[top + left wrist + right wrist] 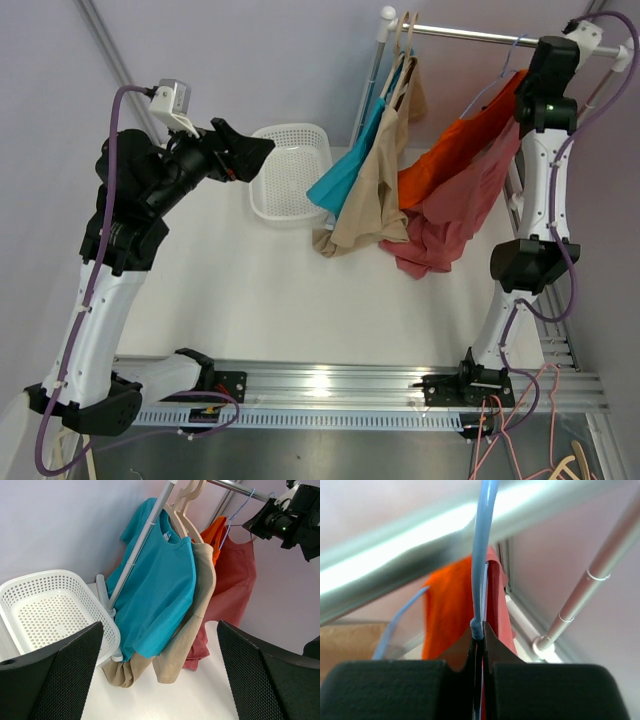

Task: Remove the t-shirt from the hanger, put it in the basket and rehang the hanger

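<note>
A red t-shirt hangs on a blue wire hanger at the right end of the metal rail, beside an orange shirt. My right gripper is up at the rail, shut on the blue hanger's neck; its fingertips pinch the wire just below the rail, with red cloth behind. My left gripper is open and empty, raised over the table's left side; its view faces the rack and the red shirt.
A teal shirt and a beige shirt hang on wooden hangers at the rail's left end, their hems touching the table. A white perforated basket stands at the back left by the rack post. Loose hangers lie off the table, front right.
</note>
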Motion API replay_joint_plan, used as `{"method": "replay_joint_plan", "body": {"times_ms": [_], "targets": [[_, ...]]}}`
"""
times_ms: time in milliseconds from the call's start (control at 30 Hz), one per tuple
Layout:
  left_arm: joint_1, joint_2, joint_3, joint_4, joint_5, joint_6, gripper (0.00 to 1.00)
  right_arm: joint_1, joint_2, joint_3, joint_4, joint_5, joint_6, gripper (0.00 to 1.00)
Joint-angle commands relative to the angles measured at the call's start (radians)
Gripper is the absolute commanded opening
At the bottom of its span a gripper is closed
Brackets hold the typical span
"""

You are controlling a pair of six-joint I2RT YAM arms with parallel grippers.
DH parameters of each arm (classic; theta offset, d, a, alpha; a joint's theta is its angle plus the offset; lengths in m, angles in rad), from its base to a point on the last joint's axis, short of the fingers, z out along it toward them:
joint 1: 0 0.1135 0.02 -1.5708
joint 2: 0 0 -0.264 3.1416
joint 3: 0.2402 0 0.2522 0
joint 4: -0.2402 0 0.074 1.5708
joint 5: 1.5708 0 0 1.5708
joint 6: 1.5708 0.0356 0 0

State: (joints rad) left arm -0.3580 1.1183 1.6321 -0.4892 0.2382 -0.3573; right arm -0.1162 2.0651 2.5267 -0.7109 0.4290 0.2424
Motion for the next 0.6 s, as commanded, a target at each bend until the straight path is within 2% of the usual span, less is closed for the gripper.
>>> {"method": "replay_joint_plan", "body": {"times_ms": [0,67,133,267,333,400,433,500,533,567], "targets": [[-0.004,-0.006,0.006,0.018,0.007,0.012,0.99,0.116,-0.140,0.053,0.149,0.097,-0.209,0.00],[-0.004,-0.006,0.008,0.020,0.016,0.009,1.00,0.206,-0.192,0.026,0.157,0.155,-0.276,0.00],[-0.006,-0.008,0.012,0.018,0.035,0.017,1.00,0.246,-0.246,-0.037,0.189,0.189,-0.347,0.00],[-0.113,-0.009,0.044,-0.021,-0.075,0.092,1.00,0.317,-0.446,-0.311,0.260,0.328,-0.345,0.00],[-0.154,0.006,0.067,-0.060,-0.120,0.129,0.99,0.319,-0.490,-0.353,0.199,0.462,-0.226,0.00],[-0.228,0.014,0.066,-0.072,-0.158,0.156,1.00,0.319,-0.549,-0.414,0.061,0.551,-0.108,0.00],[-0.258,0.014,0.048,-0.072,-0.178,0.168,0.99,0.319,-0.572,-0.442,0.021,0.559,0.005,0.00],[-0.390,0.005,0.017,-0.043,-0.255,0.210,0.99,0.320,-0.658,-0.543,-0.083,0.538,0.119,0.00],[-0.441,-0.005,-0.047,-0.026,-0.296,0.227,1.00,0.320,-0.692,-0.580,-0.102,0.515,0.205,0.00],[-0.555,-0.014,-0.076,0.024,-0.331,0.242,0.99,0.320,-0.724,-0.613,-0.145,0.489,0.250,0.00]]}}
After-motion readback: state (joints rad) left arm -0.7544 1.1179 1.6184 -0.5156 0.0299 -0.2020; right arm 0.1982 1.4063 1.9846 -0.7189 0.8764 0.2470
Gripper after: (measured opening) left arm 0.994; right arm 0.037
